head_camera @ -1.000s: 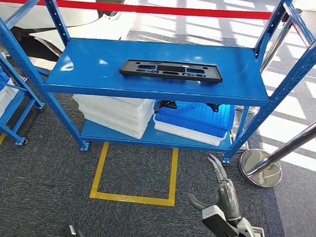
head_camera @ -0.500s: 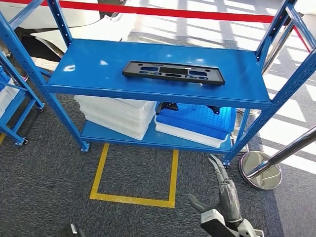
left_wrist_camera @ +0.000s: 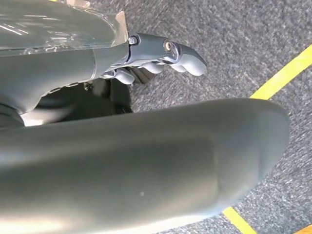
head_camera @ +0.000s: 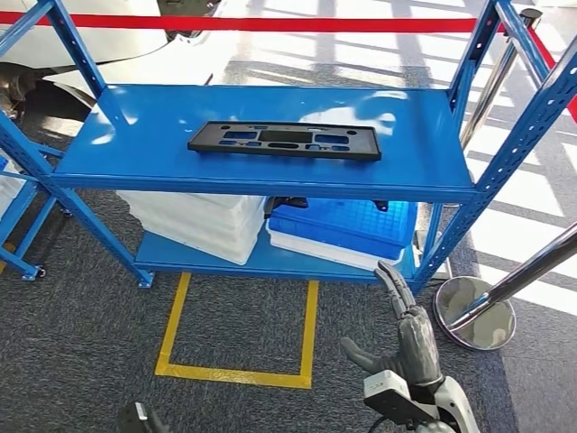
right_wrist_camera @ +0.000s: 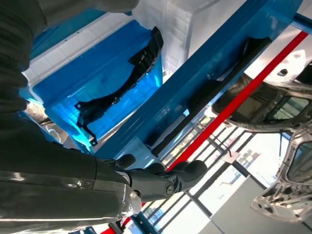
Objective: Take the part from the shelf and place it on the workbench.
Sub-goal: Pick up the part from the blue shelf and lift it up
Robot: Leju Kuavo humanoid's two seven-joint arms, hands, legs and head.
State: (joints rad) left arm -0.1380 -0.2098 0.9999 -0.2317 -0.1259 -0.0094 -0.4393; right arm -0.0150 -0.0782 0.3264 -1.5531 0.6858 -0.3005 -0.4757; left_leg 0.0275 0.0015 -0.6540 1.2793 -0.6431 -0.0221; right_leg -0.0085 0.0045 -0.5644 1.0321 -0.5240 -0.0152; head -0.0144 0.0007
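Note:
A long flat black part (head_camera: 284, 141) with several cut-outs lies on the upper board of the blue shelf (head_camera: 422, 144); its edge (right_wrist_camera: 235, 63) shows from below in the right wrist view. My right hand (head_camera: 403, 336) hangs low in front of the shelf's right side, fingers spread and holding nothing, well below and short of the part. Its fingers (right_wrist_camera: 162, 178) point toward the shelf. My left hand (left_wrist_camera: 162, 53) hangs over the grey carpet with nothing in it, and its tip (head_camera: 140, 417) peeks in at the head view's bottom edge.
On the lower board stand stacked white trays (head_camera: 197, 221) and a blue tray (head_camera: 343, 225) holding another black part (right_wrist_camera: 121, 83). A yellow square (head_camera: 234, 372) marks the carpet. A chrome barrier post base (head_camera: 474, 314) stands at right, a red rope (head_camera: 272, 24) behind.
The whole picture has shifted: the camera moved, so the shelf sits further left and slightly lower. My right hand stays low, risen a little. The part has not moved on the shelf.

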